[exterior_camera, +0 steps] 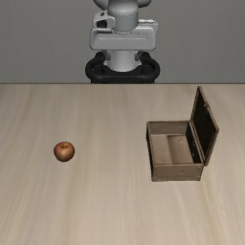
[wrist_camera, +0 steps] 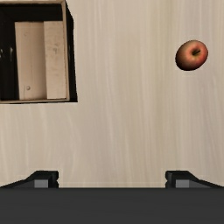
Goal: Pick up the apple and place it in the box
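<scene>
Fingers [wrist_camera: 42, 178] of the gripper [wrist_camera: 112, 179] are spread wide, holding nothing. The apple [exterior_camera: 64, 151] sits at the exterior view's left, well apart from the box [exterior_camera: 177, 174] (lid up). Go right over it, drop straight, squeeze its middle.

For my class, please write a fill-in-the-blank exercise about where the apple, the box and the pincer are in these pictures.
1. With its lid raised, the box is ____.
2. The apple lies on the table, ____ the box.
3. In the exterior view, the apple lies on the box's ____ side.
4. The open pincer holds ____.
Missing words: open; outside; left; nothing.
</scene>
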